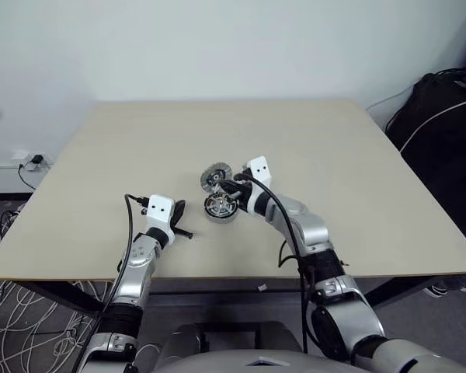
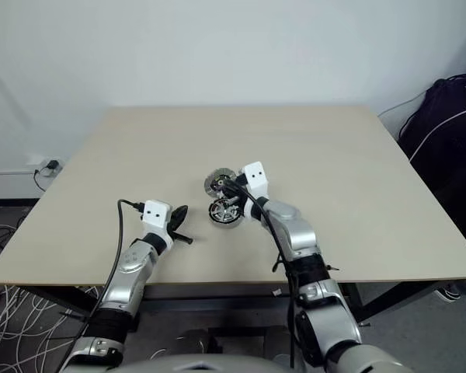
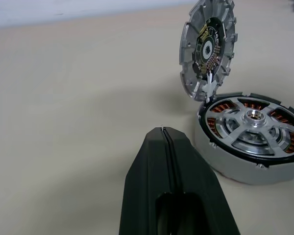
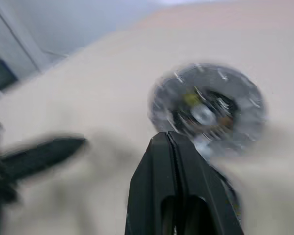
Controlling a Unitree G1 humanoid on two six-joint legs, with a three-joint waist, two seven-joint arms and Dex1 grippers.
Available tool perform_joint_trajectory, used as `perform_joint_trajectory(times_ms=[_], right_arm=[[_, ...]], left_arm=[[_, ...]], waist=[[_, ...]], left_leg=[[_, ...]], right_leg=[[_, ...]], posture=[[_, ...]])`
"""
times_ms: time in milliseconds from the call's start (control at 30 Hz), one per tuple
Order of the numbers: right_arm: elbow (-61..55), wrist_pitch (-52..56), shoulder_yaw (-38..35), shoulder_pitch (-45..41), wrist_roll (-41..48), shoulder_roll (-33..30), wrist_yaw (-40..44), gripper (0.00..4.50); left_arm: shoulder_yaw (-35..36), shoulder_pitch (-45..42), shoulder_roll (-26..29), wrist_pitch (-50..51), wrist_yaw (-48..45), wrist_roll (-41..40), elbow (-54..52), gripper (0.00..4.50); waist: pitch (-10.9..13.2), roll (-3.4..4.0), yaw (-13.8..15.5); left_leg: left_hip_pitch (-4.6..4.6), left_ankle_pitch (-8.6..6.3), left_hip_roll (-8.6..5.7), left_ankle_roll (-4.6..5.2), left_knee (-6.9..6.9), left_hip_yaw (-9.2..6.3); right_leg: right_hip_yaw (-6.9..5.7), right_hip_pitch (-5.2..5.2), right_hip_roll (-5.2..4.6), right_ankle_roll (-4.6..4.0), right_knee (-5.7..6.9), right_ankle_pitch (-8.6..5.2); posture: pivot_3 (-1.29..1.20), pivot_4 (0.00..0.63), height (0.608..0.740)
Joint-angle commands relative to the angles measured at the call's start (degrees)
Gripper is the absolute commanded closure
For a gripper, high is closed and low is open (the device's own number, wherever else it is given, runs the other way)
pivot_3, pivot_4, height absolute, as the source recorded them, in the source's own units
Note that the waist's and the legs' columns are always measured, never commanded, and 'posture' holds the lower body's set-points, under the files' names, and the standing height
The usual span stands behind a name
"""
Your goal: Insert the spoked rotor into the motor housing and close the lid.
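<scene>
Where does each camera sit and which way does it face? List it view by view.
Head views: on the head, looking forward and down at the table, both arms showing.
Left wrist view: along the shut left gripper at the motor housing, the spoked rotor seated in it, the lid standing open.
Right wrist view: along the shut right gripper at the lid, left gripper beside.
Shared: the lid.

Ahead of the left gripper (image 1: 182,221) and toward the right gripper (image 1: 224,189), the motor housing (image 3: 250,142) blocks the way, with the lid (image 3: 208,49) standing on edge just beyond it (apparently touching the housing's rim). On the left gripper's outer side and past both parts, the table (image 1: 124,148) lies bare for passage.
</scene>
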Motion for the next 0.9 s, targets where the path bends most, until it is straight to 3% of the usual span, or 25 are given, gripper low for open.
perform_joint_trajectory(times_ms=[33, 533, 900], right_arm=[[1.9, -2.7, 3.4, -0.2, -4.1, -0.1, -0.9, 4.47], [26.1, -12.5, 3.5, -13.2, -9.0, 5.1, -3.6, 4.47], [35.3, -11.9, 4.6, -15.4, -12.3, 5.6, -3.2, 4.47]], left_arm=[[-0.2, -0.5, 0.1, -0.1, -0.2, -0.4, -3.0, 4.5], [0.0, -0.3, 0.1, 0.2, 0.4, -0.6, -3.7, 4.5], [0.1, 0.6, 0.0, 0.2, 0.9, -0.5, -4.2, 4.5]], waist=[[0.0, 0.0, -0.2], [0.0, 0.01, -0.6], [-0.1, 0.12, -0.7]], left_leg=[[0.01, 0.0, 0.01, 0.0, 0.0, 0.01], [0.06, 0.07, 0.05, -0.11, -0.03, -0.14], [0.13, 0.1, 0.07, -0.16, -0.03, -0.18]], right_leg=[[0.0, 0.01, 0.0, 0.0, 0.02, 0.0], [-0.01, 0.01, 0.11, -0.36, 0.06, 0.22], [-0.01, 0.05, 0.17, -0.37, 0.1, 0.22]], posture=[[0.0, 0.0, 0.74], [0.0, 0.0, 0.74], [0.0, 0.0, 0.74]])
